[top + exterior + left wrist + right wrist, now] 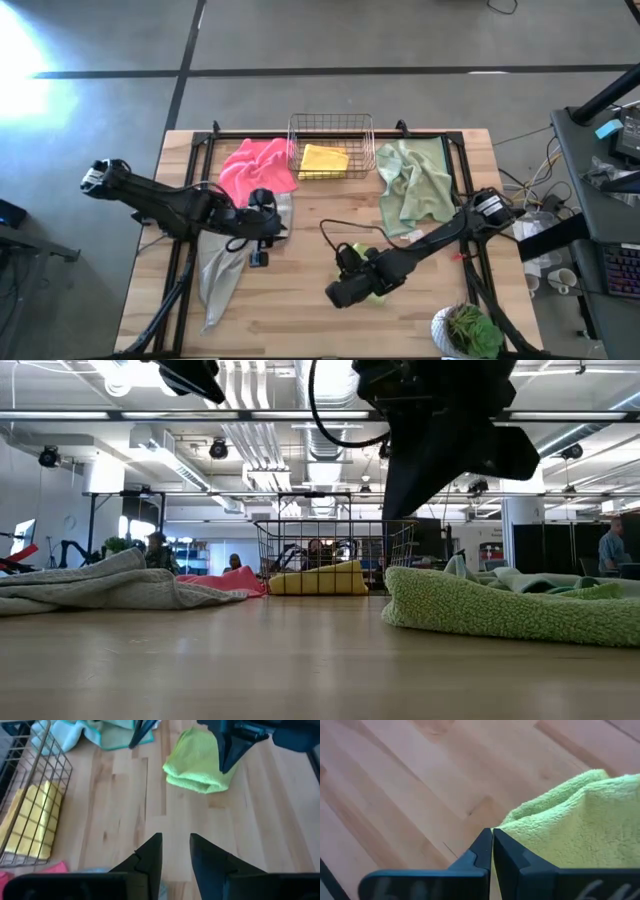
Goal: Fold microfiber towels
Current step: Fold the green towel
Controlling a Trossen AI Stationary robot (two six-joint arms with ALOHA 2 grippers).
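The lime green microfiber towel (580,820), a soft folded wad of looped pile, lies on the pale wooden plank table (300,300) toward its front right, mostly hidden in the high view under the right gripper (492,845); that gripper's two dark fingers are pressed together at the towel's edge, and whether any cloth is caught between them cannot be told; the right arm reaches in from the table's right edge, stretched low and slantwise toward the middle front, its wrist angled down over the wad; the light grey microfiber towel (222,270) lies in a long crumpled strip at the front left, partly beneath the left arm; the hot pink microfiber towel (255,168) is spread loosely behind it, just beside the copper wire basket (330,125), which stands at the back centre and holds the yellow microfiber towel (324,160) folded flat inside; the pale sage green microfiber towel (412,185) lies rumpled to the right of the basket; the left gripper (175,851) hangs above bare wood with its fingers a narrow gap apart and nothing between them; the left arm comes in from the left edge, bent across the grey strip; a small green potted plant (470,330) sits at the front right corner.
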